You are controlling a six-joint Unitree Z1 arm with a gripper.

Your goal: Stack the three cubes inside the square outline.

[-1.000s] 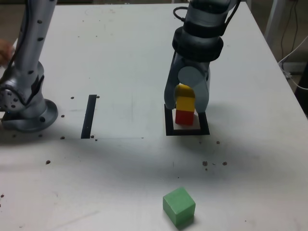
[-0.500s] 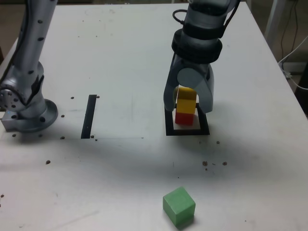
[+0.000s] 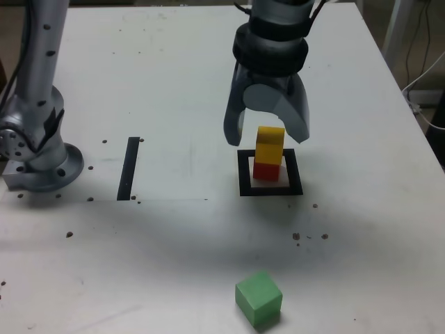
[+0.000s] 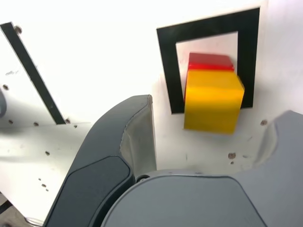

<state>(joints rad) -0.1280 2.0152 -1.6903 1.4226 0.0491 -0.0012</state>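
Hand (image 3: pixel 266 134) apart, white space between its tips and the yellow cube (image 3: pixel 270 145)

The gripper (image 3: pixel 267 132) now stands wider and higher, drawn up off the yellow cube (image 3: pixel 270 145) and shifted toward the exterior view's left. More of the yellow cube shows, and its top face seems, as far as the blur allows, fully uncovered.

exterior view: set off the arm, above the tabletop (image 3: pixel 188 236), angled down across it. wrist view: close above the outline (image 3: pixel 244 182), facing down past the end effector (image 3: pixel 267 125). shared: outline, stacked blocks (image 3: pixel 269 149), black strip (image 3: pixel 128 169).
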